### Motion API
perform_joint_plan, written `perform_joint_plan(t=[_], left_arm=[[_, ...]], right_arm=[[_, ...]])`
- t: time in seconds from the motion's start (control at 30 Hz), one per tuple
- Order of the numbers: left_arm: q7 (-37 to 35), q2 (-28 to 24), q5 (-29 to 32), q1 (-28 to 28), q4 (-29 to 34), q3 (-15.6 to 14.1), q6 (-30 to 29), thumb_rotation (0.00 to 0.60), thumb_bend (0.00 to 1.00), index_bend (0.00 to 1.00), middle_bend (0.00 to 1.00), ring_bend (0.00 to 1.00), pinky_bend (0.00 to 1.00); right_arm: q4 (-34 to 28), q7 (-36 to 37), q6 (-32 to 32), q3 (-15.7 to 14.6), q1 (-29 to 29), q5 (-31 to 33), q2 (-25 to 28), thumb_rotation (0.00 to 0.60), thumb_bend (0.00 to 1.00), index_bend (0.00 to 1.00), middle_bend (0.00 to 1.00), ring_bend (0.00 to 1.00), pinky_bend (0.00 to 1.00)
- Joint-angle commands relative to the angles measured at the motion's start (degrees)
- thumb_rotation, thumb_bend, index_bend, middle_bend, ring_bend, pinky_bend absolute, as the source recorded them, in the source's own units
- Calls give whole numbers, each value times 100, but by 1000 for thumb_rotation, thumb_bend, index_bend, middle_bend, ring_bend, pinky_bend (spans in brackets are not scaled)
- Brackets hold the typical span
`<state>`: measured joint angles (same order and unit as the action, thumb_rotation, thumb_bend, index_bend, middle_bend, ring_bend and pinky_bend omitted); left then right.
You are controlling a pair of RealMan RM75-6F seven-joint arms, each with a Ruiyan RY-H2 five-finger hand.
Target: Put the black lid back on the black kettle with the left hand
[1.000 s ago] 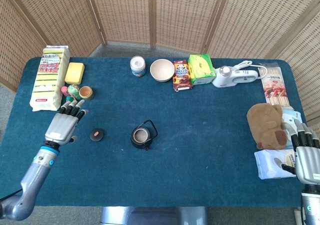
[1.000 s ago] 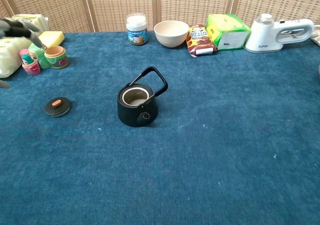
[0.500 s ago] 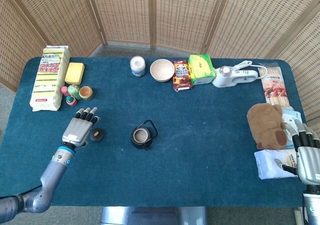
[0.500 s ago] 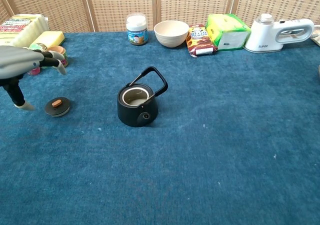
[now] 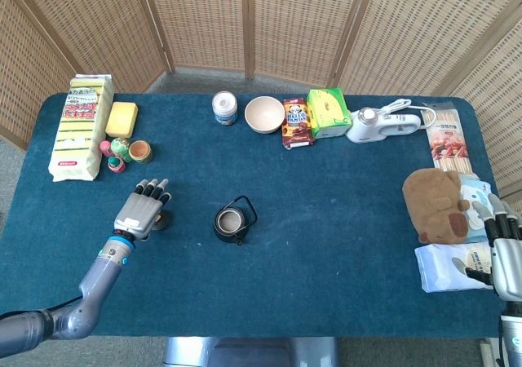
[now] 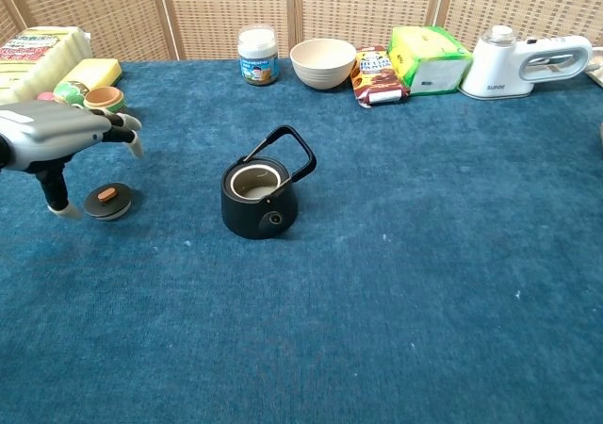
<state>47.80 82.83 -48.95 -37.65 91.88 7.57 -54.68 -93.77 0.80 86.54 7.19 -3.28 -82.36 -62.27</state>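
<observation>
The black kettle [image 5: 232, 222] [image 6: 260, 194] stands uncovered in the middle of the blue table, its handle raised. The black lid [image 6: 108, 201] with a brown knob lies flat on the cloth to the kettle's left; in the head view my left hand [image 5: 143, 210] covers most of the lid [image 5: 164, 219]. That left hand [image 6: 58, 137] hovers at the lid's left side, fingers spread and thumb pointing down beside it, holding nothing. My right hand [image 5: 508, 255] hovers open at the table's right edge, far from the kettle.
Small painted cups [image 6: 105, 105], a yellow sponge [image 5: 122, 118] and a sponge pack [image 5: 78, 125] sit behind the left hand. A jar [image 5: 224, 108], bowl [image 5: 264, 113], snack packs and a white appliance [image 5: 383, 125] line the back. A brown plush [image 5: 439, 205] lies at right.
My left hand has moved right and down to the lid's left side, partly over it. The lid, the kettle and the right hand stay put.
</observation>
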Motion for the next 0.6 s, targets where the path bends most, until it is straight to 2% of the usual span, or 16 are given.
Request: perform_joint_plan(t=[0.03, 0.2, 0.6], left_arm=[[66, 99, 150, -73, -84, -42, -32, 600, 109, 207, 0, 0, 72], [80, 184, 212, -144, -190, -85, -67, 600, 115, 249, 0, 0, 72], [76, 379, 293, -202, -428, -266, -225, 600, 128, 272, 0, 0, 72]], right_arm=[[0, 15, -3, -6, -1, -8, 3, 600, 97, 116, 0, 0, 0], [0, 84, 12, 9, 6, 5, 23, 600, 97, 116, 0, 0, 0], [-2, 221, 50, 20, 22, -11, 67, 600, 98, 116, 0, 0, 0]])
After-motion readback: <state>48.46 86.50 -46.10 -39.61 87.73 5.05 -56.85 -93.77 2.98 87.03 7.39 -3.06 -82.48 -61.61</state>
